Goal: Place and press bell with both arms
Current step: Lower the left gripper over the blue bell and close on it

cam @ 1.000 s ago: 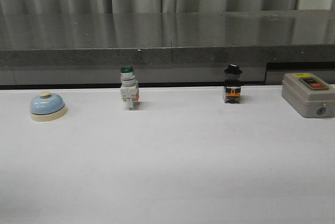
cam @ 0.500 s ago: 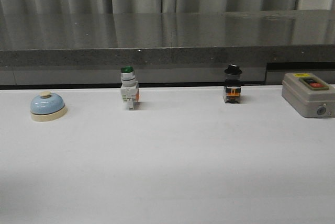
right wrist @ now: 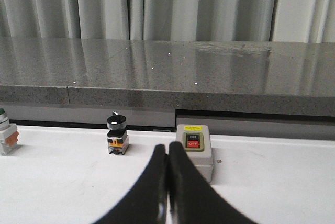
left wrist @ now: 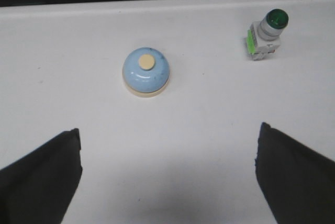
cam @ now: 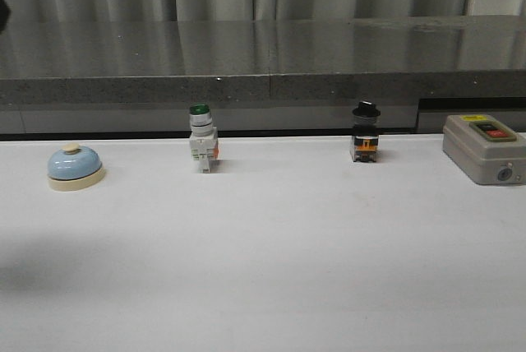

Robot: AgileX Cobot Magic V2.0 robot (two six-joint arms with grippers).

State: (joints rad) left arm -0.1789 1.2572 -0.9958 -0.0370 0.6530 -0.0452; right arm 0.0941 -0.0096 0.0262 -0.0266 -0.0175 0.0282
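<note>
The light-blue bell (cam: 75,167) with cream base and cream button stands upright at the left of the white table (cam: 271,270). In the left wrist view the bell (left wrist: 146,71) lies ahead of my left gripper (left wrist: 168,135), which is open wide and empty, well short of it and above the table. My right gripper (right wrist: 168,148) is shut and empty, its fingers pressed together, high over the table on the right side. Neither gripper shows in the front view, apart from a dark sliver at its upper left edge.
A green-capped white pushbutton switch (cam: 201,141) (left wrist: 267,33) stands right of the bell. A black-knobbed selector switch (cam: 365,134) (right wrist: 116,135) stands right of centre. A grey box with red button (cam: 485,148) (right wrist: 194,150) sits far right. A dark stone ledge (cam: 263,72) runs behind.
A soft shadow has spread over the table's front left in the front view, and a dark sliver has appeared at the upper left edge. The objects have not moved.
</note>
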